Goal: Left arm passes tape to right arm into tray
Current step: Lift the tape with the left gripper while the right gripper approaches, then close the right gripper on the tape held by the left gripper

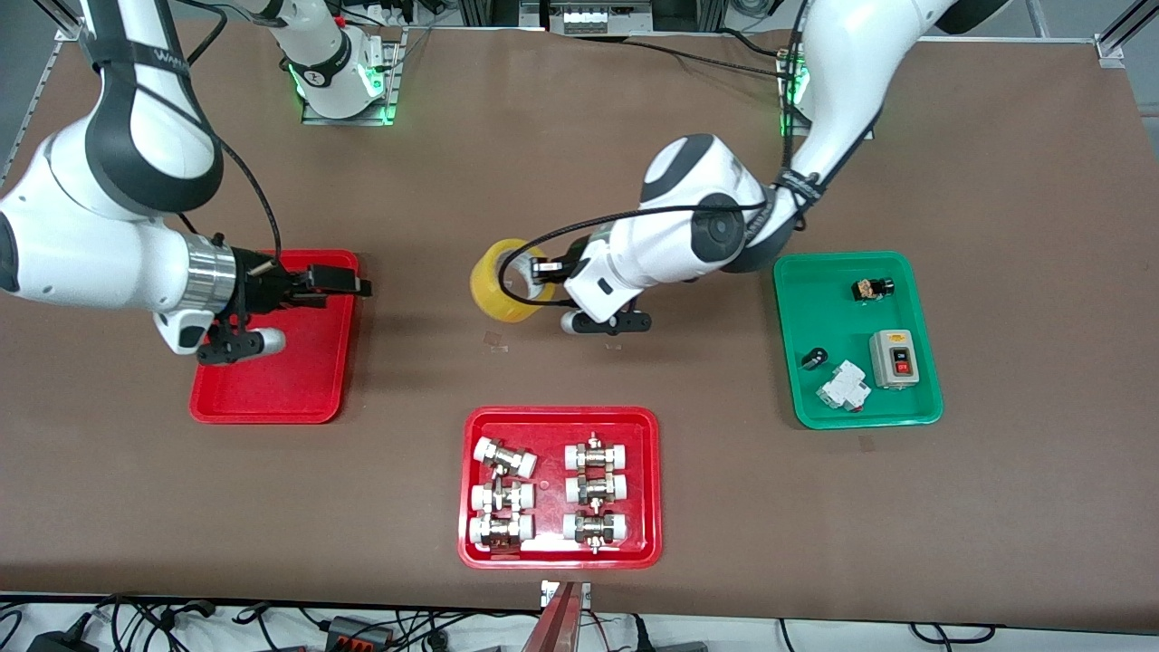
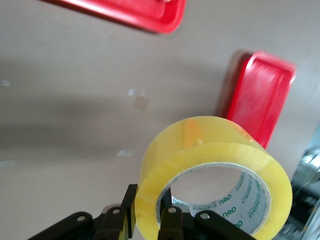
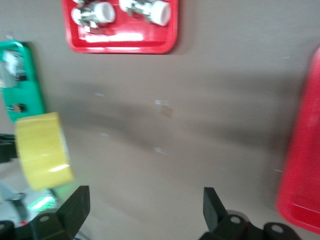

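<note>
A brown table (image 1: 579,181) carried three trays: a plain red tray (image 1: 299,398) toward the right arm's end, a green tray (image 1: 815,299) toward the left arm's end, and a red tray of fittings (image 1: 652,489) nearest the front camera. The handover looked about half done: the tape (image 1: 503,281) was lifted and held over the bare mid-table, not yet passed. The left gripper (image 1: 540,269) was clamped on the roll's wall, one finger through its hole. The right gripper (image 1: 358,286) hung over the plain tray, jaws wide apart, holding nothing. Transfer and placing remained.
</note>
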